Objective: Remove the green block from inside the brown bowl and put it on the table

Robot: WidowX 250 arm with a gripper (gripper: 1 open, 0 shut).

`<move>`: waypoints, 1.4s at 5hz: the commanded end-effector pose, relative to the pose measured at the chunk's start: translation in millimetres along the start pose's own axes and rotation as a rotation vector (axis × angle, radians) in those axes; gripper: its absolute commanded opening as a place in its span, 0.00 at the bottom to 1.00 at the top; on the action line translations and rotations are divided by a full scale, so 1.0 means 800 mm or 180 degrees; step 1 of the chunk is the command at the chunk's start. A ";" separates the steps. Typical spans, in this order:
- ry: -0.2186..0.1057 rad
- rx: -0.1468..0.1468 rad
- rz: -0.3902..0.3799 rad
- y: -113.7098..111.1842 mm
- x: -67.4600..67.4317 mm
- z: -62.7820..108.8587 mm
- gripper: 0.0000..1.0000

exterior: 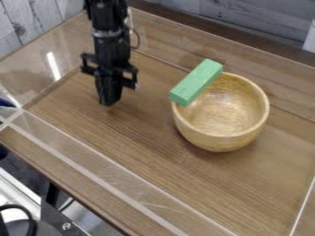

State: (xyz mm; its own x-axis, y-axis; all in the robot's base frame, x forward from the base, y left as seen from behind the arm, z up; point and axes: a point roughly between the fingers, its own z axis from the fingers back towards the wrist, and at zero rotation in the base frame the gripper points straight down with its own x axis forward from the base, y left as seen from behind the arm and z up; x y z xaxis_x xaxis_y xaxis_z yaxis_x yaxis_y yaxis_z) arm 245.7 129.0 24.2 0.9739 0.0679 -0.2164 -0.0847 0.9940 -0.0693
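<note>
Camera view, looking down at an angle, so here's what was there. The claw [110,98] was hanging off a black arm on the left side of the bench [147,157], pointing pretty much straight down with its tip just above or right at the wood; couldn't tell if it was actually touching. Its two fingers were pressed together with nothing between them, totally empty.

The green block [196,81] wasn't lying flat in the bottom of the brown bowl [223,112]. It was propped on the bowl's upper-left rim, tilted, with its lower end at the rim on the bowl's left edge and its upper end sticking out up and away toward the back of the bench. So part of it hung over the outside of the bowl and part sat over the inside edge.

Relative to the claw, the block was off to the right and a bit further back, clearly apart from it, with a strip of bare wood grain between the two. No contact at all between claw and block, or claw and bowl.

The bowl itself sat upright on the right half of the bench, inside looked empty apart from that block resting on the lip. Clear acrylic walls [74,152] ran along the bench edges.
</note>
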 end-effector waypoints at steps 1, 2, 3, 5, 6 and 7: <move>-0.0011 0.0026 -0.0026 0.006 0.001 0.009 0.00; 0.0040 -0.0017 -0.0090 0.001 0.001 0.006 0.00; 0.0085 -0.0061 -0.0151 -0.004 0.000 0.005 0.00; 0.0127 -0.0275 -0.0185 -0.004 -0.002 -0.001 1.00; 0.0046 -0.0319 -0.0145 -0.006 -0.003 0.002 1.00; -0.0014 -0.0352 -0.0104 -0.007 -0.006 0.003 0.00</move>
State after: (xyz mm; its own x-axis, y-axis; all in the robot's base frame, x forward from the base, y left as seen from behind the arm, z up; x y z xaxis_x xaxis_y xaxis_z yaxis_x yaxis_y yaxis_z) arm 237.5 119.1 18.2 0.9689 0.0272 -0.2461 -0.0783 0.9766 -0.2001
